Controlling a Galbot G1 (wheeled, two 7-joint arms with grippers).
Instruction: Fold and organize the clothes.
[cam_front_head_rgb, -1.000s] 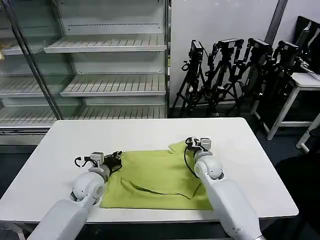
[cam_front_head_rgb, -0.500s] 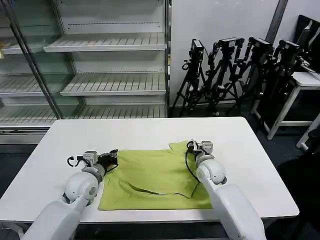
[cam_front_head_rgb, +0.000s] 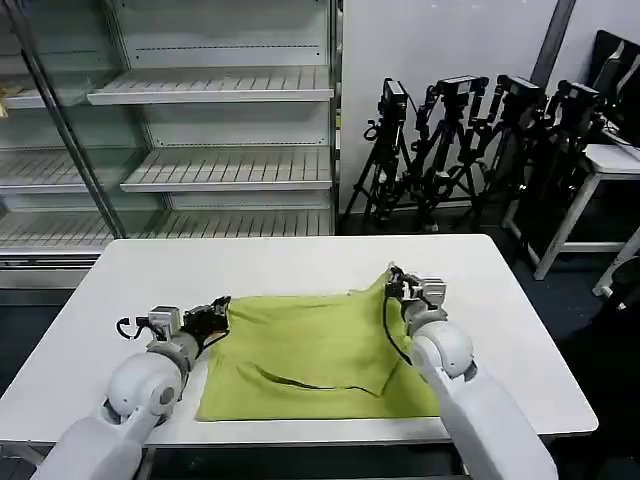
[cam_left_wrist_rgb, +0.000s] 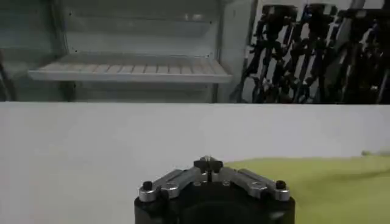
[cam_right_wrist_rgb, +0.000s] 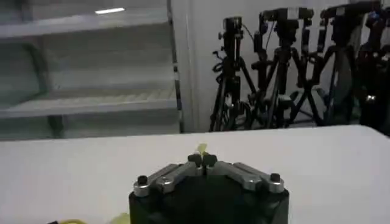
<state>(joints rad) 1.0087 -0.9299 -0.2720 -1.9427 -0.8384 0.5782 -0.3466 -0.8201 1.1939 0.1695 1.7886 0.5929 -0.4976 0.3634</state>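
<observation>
Across the near half of the white bench (cam_front_head_rgb: 300, 265) lies the one garment, a lime yellow-green T-shirt (cam_front_head_rgb: 310, 355), spread flat with its far edge drawn fairly taut between the two arms. It already shows some folding: a layer of cloth lies doubled over the lower right part, with a creased edge running across the middle and a loose corner pointing toward the near edge. The outline is roughly rectangular but uneven, and the near left corner spreads wider than the rest. No white print shows on the upper face.

By my judgement the task is partway along. A first fold or two seem to be in place, yet the shirt is still a broad sheet, not a compact stack, so at least another fold and some tidying of the edges remain.

At the far left corner of the shirt sits the left end effector (cam_front_head_rgb: 215, 312), its fingers closed together; the left wrist view shows the tips meeting, with green cloth beside them. Whether cloth is pinched there I cannot tell. At the far right corner the right end effector (cam_front_head_rgb: 398, 283) is clamped on the shirt's edge, lifting it into a small peak, and the right wrist view shows a sliver of green between its shut tips.
</observation>
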